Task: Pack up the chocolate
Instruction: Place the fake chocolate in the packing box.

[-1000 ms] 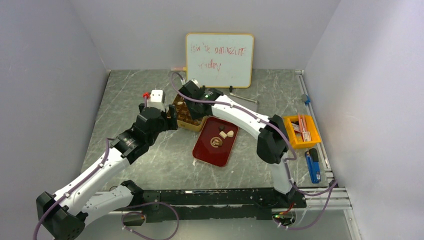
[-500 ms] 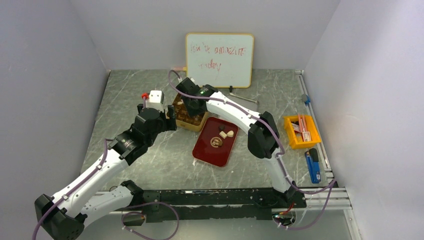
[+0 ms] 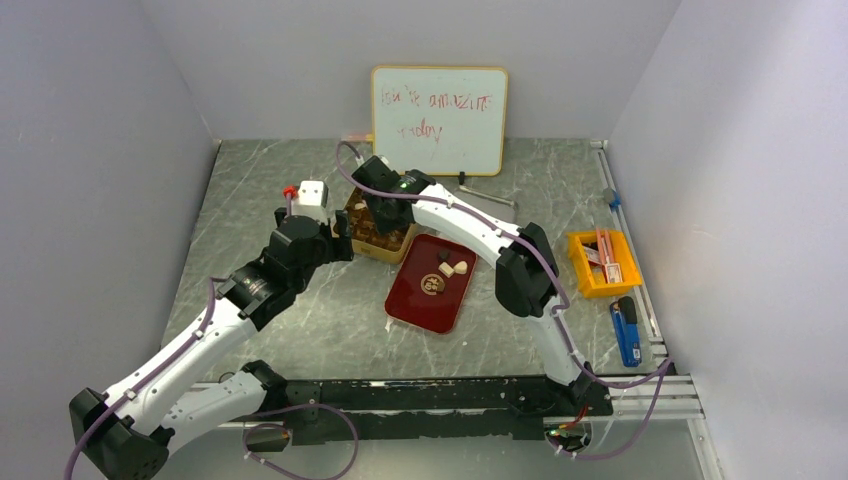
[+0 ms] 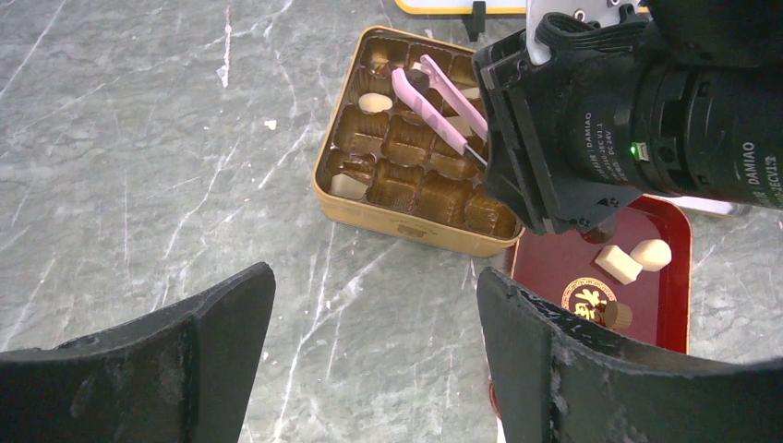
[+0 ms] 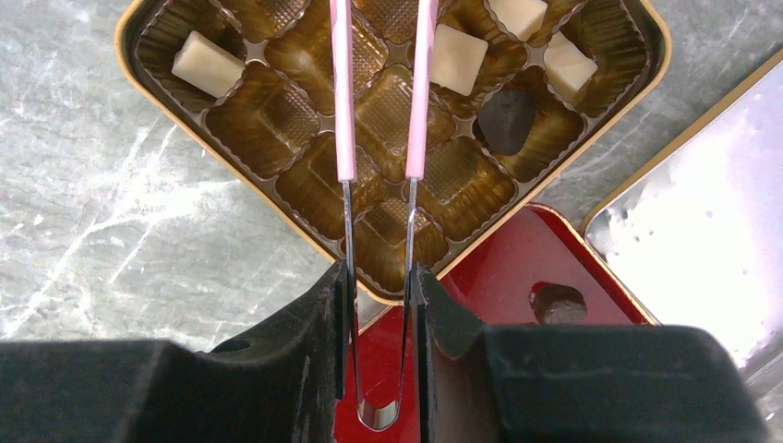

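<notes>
Chocolate (image 5: pixel 208 63) lies long-axis diagonal in the tin (image 4: pixel 415 224); right claw (image 5: pixel 379 272) pinches tweezers (image 5: pixel 343 92), left claw (image 4: pixel 374 277) gapes.

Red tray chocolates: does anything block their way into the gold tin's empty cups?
Nothing visible does. The cream chocolates lie on the red tray right beside the open gold tin, most cups bare. Only the pink tweezers, held by the right gripper, hang over it.
</notes>
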Motion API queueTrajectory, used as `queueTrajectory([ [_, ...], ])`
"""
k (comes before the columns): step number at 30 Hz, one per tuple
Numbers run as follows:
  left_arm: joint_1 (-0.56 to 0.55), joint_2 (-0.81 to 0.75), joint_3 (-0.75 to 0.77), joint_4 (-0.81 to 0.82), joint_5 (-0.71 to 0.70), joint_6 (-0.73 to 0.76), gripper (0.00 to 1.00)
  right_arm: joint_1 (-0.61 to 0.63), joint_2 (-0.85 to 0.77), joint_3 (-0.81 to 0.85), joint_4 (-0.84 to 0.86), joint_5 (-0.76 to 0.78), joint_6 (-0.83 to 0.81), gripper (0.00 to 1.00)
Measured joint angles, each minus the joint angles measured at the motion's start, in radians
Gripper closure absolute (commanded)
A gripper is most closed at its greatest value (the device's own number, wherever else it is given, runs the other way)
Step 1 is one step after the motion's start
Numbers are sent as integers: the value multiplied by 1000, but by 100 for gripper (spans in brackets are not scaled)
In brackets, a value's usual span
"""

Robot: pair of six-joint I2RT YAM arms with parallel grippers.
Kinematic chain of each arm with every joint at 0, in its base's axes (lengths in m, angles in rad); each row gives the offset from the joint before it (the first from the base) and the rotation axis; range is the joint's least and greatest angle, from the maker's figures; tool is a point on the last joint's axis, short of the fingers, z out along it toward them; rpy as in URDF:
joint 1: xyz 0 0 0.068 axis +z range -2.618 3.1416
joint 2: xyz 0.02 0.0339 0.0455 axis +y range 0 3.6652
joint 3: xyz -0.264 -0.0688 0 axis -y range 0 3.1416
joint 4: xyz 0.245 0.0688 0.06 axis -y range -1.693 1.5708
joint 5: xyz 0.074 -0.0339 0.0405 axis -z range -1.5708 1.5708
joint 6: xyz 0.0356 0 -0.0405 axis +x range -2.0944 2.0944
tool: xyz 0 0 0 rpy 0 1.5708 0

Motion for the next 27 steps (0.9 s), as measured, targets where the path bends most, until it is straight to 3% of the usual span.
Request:
queueTrajectory([
  [7,0,0,0,0,0,0,15,-3,0,-7,2,0,-3,64],
  [21,0,0,0,0,4,-4,15,-10,-5,-53,27,1,-10,68],
  [27,0,0,0,0,8,-4,16,-12,-77,-106,40,12,-11,68],
])
